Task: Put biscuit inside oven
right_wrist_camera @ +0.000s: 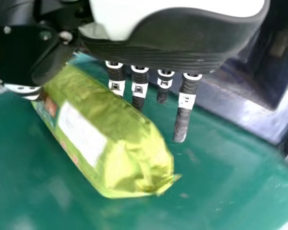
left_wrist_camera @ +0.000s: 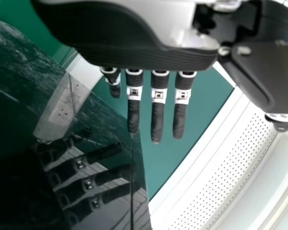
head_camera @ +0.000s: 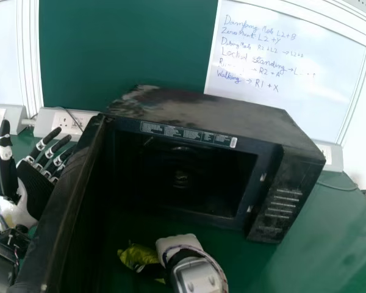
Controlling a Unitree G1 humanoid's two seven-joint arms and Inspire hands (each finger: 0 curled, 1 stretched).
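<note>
Showing just in front of the oven, outside it, the green biscuit packet is between the thumb and straight, wide-set fingers of the right hand, while the left hand, fingers also wide, is beside the 1 open door above the bench.

Looks like a lab, or maybe a classroom, to judge from the whiteboard with handwritten lines, the green board beside it, the wall sockets and the green table.
</note>
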